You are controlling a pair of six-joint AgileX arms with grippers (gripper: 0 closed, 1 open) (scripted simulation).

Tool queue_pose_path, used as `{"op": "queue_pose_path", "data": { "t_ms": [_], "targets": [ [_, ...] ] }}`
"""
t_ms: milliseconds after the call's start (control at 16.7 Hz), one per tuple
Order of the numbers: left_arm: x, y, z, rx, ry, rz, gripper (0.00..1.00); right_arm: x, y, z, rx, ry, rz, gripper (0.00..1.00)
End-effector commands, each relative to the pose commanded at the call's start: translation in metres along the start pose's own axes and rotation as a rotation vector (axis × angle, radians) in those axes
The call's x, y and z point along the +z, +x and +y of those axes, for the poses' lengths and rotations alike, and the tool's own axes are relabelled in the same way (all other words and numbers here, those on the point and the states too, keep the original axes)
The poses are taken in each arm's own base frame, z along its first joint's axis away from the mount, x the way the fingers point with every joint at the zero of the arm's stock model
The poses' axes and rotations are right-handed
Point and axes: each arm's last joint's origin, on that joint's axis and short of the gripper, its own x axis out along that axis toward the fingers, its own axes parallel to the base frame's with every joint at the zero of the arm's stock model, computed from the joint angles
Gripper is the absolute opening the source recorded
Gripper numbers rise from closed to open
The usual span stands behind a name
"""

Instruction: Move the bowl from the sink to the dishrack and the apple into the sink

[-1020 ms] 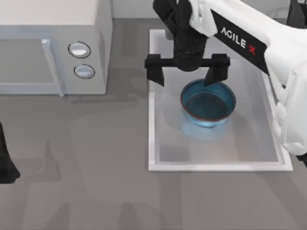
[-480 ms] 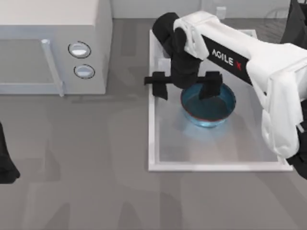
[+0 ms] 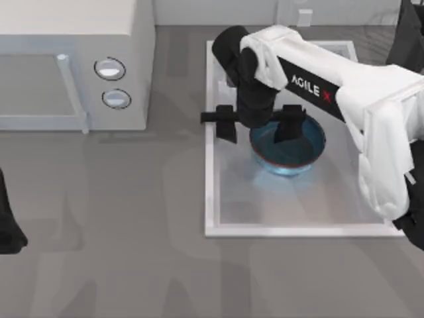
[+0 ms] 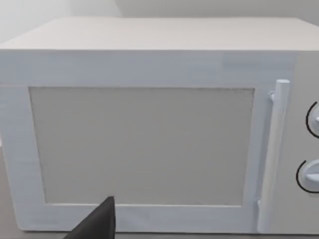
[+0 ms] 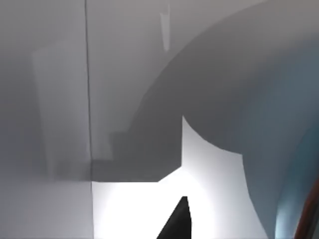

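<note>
The blue bowl (image 3: 291, 151) with its reddish rim line sits in the white sink (image 3: 211, 199), toward the back half. My right gripper (image 3: 258, 124) is open and low over the bowl's left rim, one finger inside the bowl and the other outside it near the sink's left wall. In the right wrist view the bowl's blue wall (image 5: 284, 149) curves close by, above the bright sink floor (image 5: 124, 214). Faint wires of the dishrack (image 3: 379, 18) show at the back right. The apple is out of view. My left gripper (image 3: 6, 228) is parked at the table's left edge.
A white microwave (image 3: 73, 66) with two round knobs stands at the back left and fills the left wrist view (image 4: 149, 139). A faucet post (image 3: 304, 16) rises behind the sink. A black object (image 3: 405, 26) stands by the dishrack. Grey tabletop lies in front.
My right gripper has come down and a little forward, from above the bowl's back edge to straddling its left rim. The bowl has stayed put.
</note>
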Motion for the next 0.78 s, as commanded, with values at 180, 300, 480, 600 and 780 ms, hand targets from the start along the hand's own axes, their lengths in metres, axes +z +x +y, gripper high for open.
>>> {"op": "queue_pose_path", "data": {
  "t_ms": [180,300,480,600,780],
  "targets": [
    [0.0000,0.0000,0.0000,0.000,0.000,0.000,1.00,0.0000,0.0000,0.0000,0.000,0.000,0.000,0.62],
    [0.0000,0.0000,0.0000,0.000,0.000,0.000,1.00,0.0000,0.0000,0.0000,0.000,0.000,0.000,0.47],
    [0.0000,0.0000,0.0000,0.000,0.000,0.000,1.00,0.0000,0.0000,0.0000,0.000,0.000,0.000,0.25],
    [0.0000,0.0000,0.0000,0.000,0.000,0.000,1.00,0.0000,0.0000,0.0000,0.000,0.000,0.000,0.10],
    [0.0000,0.0000,0.0000,0.000,0.000,0.000,1.00,0.0000,0.0000,0.0000,0.000,0.000,0.000,0.00]
  ]
}}
